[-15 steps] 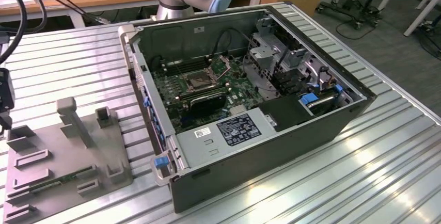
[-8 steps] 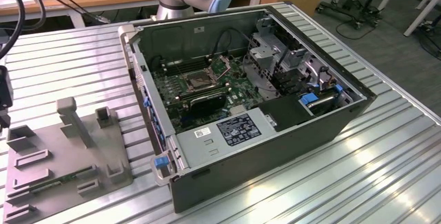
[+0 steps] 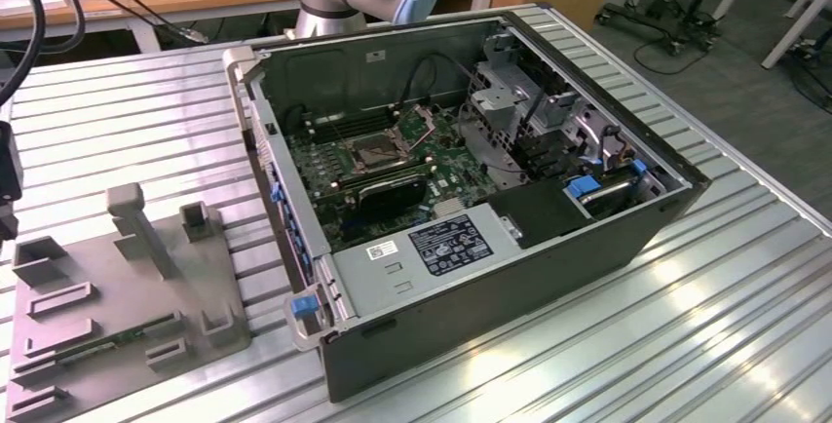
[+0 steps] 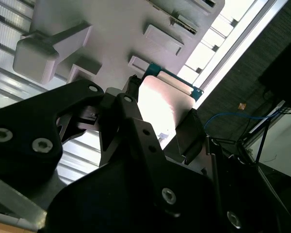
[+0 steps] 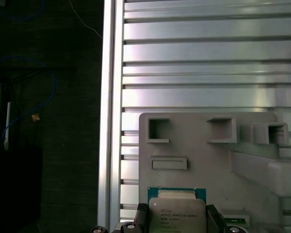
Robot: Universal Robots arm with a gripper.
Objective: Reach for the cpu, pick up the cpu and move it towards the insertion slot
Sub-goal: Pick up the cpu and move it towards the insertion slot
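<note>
The step in hand is the pick-up of the cpu (image 5: 177,218). In the first wrist view the chip is at the near edge of the grey tray (image 5: 194,165), with its silvery face up and a thin green border at one side. One black finger stands against each of two opposite edges of the chip. In the second wrist view the tool (image 4: 162,99) is clenched on the cpu, and its fingers (image 4: 136,116) touch the chip on both sides with no gap that I can see. There one corner of the chip shows in front of the tray's edge and the ribbed table (image 4: 203,53). So I judge that the chip is well above the tray, but I cannot tell this for sure.

The insertion slot (image 3: 368,153) is well apart from the tray, on the green board inside the open computer case (image 3: 520,306). The case stands just beside the tray, on the exterior view's right of it.

In my judgement the reach is finished and the transport is not yet done. The transport calls for a firm, level hold, because the chip is thin and gripped only at its edges. It also calls for a path that rises clear of the tray's tall posts (image 3: 136,223) and passes over the case wall nearest the tray.
</note>
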